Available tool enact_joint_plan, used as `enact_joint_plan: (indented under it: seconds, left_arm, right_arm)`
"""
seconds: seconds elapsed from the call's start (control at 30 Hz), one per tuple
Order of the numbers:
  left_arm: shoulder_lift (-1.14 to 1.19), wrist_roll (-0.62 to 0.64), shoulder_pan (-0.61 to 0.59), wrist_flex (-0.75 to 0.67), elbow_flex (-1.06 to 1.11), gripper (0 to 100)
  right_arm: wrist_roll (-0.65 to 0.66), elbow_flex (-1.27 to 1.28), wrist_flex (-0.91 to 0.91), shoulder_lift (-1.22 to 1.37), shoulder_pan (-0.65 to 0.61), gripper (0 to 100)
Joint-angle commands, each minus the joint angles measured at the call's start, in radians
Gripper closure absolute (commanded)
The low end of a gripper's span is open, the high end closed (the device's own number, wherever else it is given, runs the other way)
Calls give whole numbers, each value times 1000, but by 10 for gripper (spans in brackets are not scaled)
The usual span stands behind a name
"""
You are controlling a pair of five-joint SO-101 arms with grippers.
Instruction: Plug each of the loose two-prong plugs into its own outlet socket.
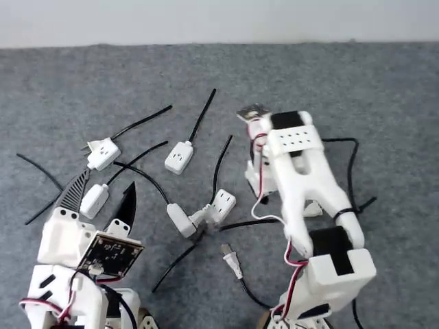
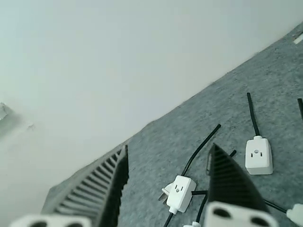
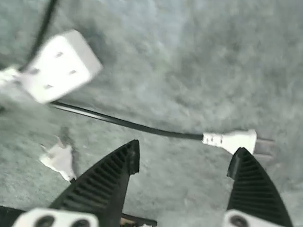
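Note:
My left gripper [image 1: 108, 179] stands open at the near left, and a white socket lies on the mat between its fingers. Beyond it lie a white socket [image 1: 103, 154] with prongs showing at its side and another socket [image 1: 178, 157]; the left wrist view shows the same two, the first [image 2: 177, 193] and the second [image 2: 259, 154], past the open gripper [image 2: 169, 147]. A further socket [image 1: 223, 202] touches a white plug [image 1: 182, 221]. A loose two-prong plug [image 1: 230, 260] lies near the front. My right gripper [image 3: 187, 147] hangs open just above another plug [image 3: 234, 140], with a socket [image 3: 57, 66] farther off.
Black cords [image 1: 140, 122] trail across the grey mat [image 1: 357, 89] from every socket and plug. The right arm [image 1: 302, 171] reaches over the mat's right middle. A white two-prong plug lies beside one right finger. A pale wall [image 2: 118, 61] borders the far edge.

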Motion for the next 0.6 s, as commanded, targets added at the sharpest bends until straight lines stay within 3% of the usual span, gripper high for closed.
enact_joint_plan:
  seconds: [0.0, 0.57]
  left_arm:
    - [-11, 8, -11, 3, -16, 739]
    - [-12, 9, -12, 58, -13, 739]
  right_arm:
    - [52, 25, -12, -8, 70, 705]
    - [216, 155, -94, -1, 321, 706]
